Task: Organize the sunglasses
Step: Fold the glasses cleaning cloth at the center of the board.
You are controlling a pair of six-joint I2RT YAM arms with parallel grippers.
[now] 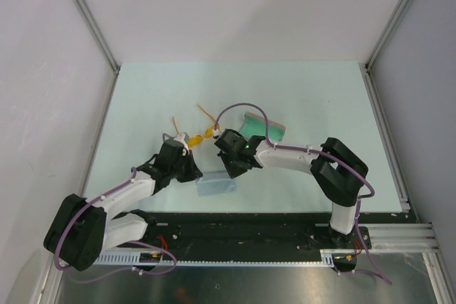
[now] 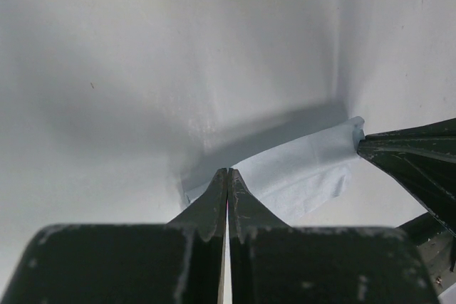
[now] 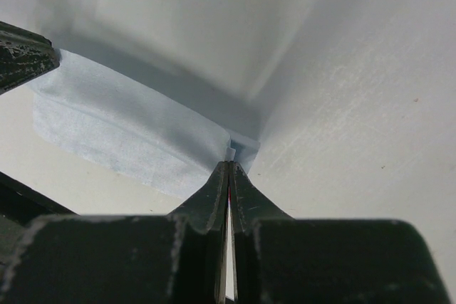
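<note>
One sunglasses [image 1: 206,133], beyond right gripper [image 3: 229,167], cloth [image 3: 121,126] pinched

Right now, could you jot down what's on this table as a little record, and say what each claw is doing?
sunglasses: orange, arms unfolded, lying on the table just left of the case, held by nothing
case: open, teal lining showing
cloth: light blue, nearer the arms, spanning between both grippers
left gripper: shut, seemingly pinching one end of the cloth
right gripper: shut, pinching the other end
progress: sunglasses not yet in the case
</note>
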